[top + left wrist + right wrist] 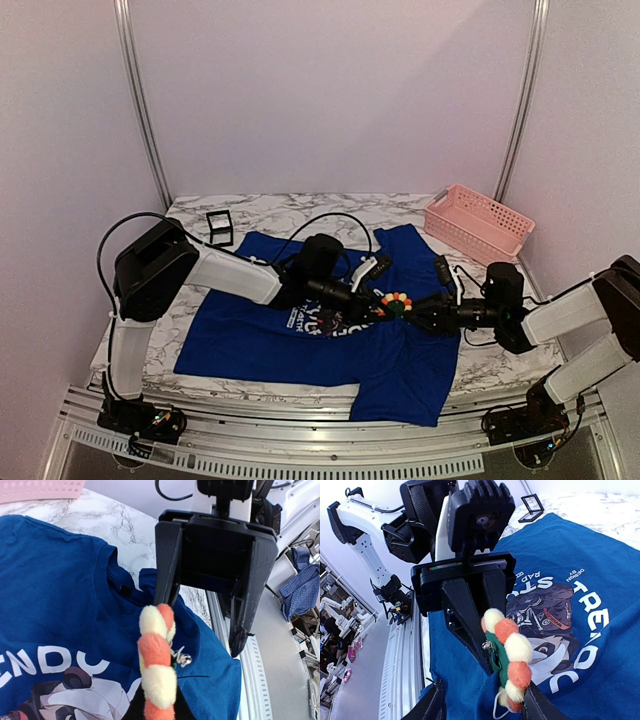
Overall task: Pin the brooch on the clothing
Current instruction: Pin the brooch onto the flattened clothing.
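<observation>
Left gripper (376, 304) is clamped nearly closed on the brooch (396, 302), which projects toward 3 o'clock over the blue T-shirt (260, 340), just right of the panda print (545, 625). Brooch: fuzzy cream-and-orange petal ring, green backing, metal clasp (183, 658) exposed. Right gripper (420, 311), jaws parted, straddles it from 3 o'clock, gripping nothing.

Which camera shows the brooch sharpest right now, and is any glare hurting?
Left wrist view: brooch close and crisp, though edge-on. Right wrist view: equally sharp, table washed out top right. Top view: brooch tiny, shirt dark, no glare on it.
</observation>
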Controlling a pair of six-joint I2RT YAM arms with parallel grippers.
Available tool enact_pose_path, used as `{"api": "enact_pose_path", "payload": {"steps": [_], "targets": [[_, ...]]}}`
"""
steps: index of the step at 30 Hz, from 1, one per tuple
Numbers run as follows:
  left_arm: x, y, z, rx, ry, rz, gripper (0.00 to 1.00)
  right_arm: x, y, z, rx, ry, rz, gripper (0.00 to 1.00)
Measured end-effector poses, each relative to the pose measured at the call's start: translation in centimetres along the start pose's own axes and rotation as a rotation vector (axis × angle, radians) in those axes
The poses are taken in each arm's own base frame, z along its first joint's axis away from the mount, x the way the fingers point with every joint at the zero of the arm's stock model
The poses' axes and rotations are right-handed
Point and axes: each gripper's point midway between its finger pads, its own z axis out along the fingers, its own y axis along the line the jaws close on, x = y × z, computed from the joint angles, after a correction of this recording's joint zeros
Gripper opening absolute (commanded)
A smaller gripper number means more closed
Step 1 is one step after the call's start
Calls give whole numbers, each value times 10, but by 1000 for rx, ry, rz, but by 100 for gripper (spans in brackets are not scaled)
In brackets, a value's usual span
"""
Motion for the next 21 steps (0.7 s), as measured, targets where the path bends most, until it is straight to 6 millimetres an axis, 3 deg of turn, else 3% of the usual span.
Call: {"api": "enact_pose_path", "payload": {"steps": [3, 11, 21], "targets": [[0, 0, 0, 0, 0, 0, 0, 2, 2, -2, 1, 0, -28, 42], [0, -3, -1, -12, 17, 18, 0, 5, -6, 5, -12, 14, -11, 47], [-1, -2, -3, -44, 52, 58, 0, -1, -12, 15, -38, 9, 1, 22]]}}
